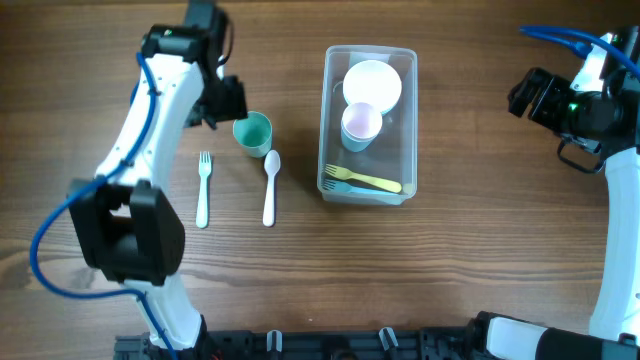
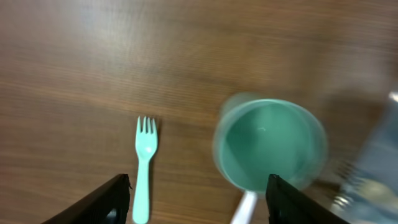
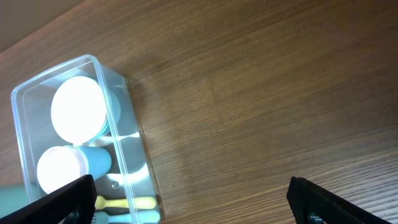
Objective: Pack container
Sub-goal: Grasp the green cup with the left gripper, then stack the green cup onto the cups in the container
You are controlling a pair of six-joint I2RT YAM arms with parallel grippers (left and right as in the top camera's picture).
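Note:
The clear plastic container [image 1: 327, 120] stands at the table's middle back. It holds a white bowl [image 1: 372, 84], a pale cup [image 1: 360, 124], a yellow utensil [image 1: 375, 181] and a blue fork [image 1: 340, 185]. A teal cup [image 1: 253, 133] stands upright on the table left of it. My left gripper [image 1: 225, 100] hovers just behind and left of the teal cup. In the left wrist view it [image 2: 199, 199] is open and empty, with the cup [image 2: 268, 144] ahead on the right. My right gripper [image 1: 530, 95] is open and empty, far right of the container [image 3: 53, 73].
A mint fork [image 1: 204, 188] and a white spoon [image 1: 270, 187] lie side by side on the wooden table in front of the teal cup. The fork [image 2: 144, 168] and the spoon's handle [image 2: 245, 208] show in the left wrist view.

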